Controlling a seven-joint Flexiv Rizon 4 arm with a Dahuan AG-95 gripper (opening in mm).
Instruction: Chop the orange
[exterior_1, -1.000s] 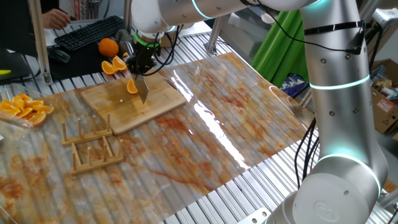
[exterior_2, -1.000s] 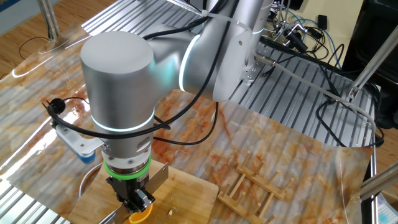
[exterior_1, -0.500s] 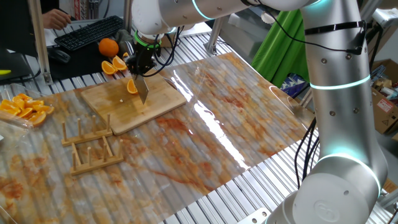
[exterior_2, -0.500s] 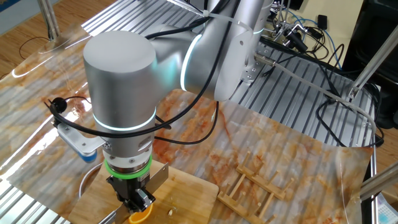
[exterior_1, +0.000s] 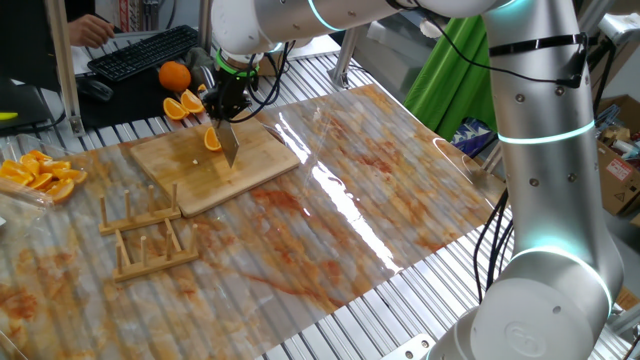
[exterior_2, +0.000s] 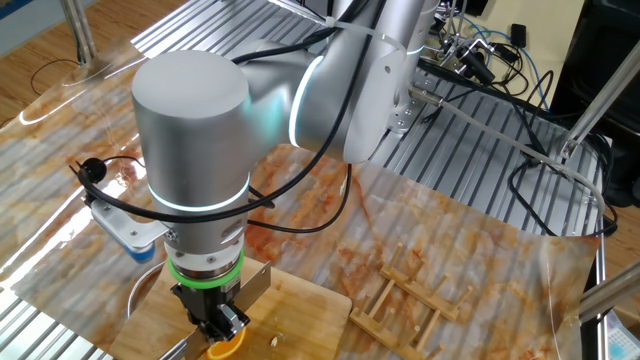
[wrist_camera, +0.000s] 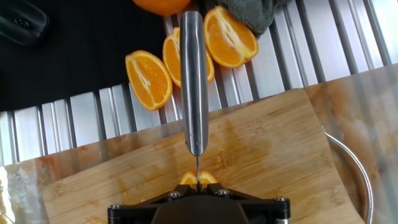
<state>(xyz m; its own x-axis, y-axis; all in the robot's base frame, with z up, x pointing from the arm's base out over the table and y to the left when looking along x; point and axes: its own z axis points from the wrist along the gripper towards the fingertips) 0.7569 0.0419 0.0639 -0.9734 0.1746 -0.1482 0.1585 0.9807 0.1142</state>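
Claw (exterior_1: 224, 108) clamped on the top of a knife blade, edge (exterior_1: 229, 143) pointing down onto the bamboo cutting board (exterior_1: 215, 163). Orange wedge (exterior_1: 212, 138) lies on the board, touching the blade; hand view shows the knife edge (wrist_camera: 194, 81) running over the wedge (wrist_camera: 198, 178). Three cut orange pieces (wrist_camera: 149, 79) lie on the desk slats just beyond the board.

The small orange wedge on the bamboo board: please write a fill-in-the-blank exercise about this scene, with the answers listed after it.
1. The small orange wedge lies on the bamboo ____.
2. The robot hand holds a steel ____ above the wedge.
3. In the hand view, ____ cut orange pieces lie on the metal slats beyond the board.
4. The whole round orange sits ____ the board, near the black keyboard.

Answers: board; knife; three; off
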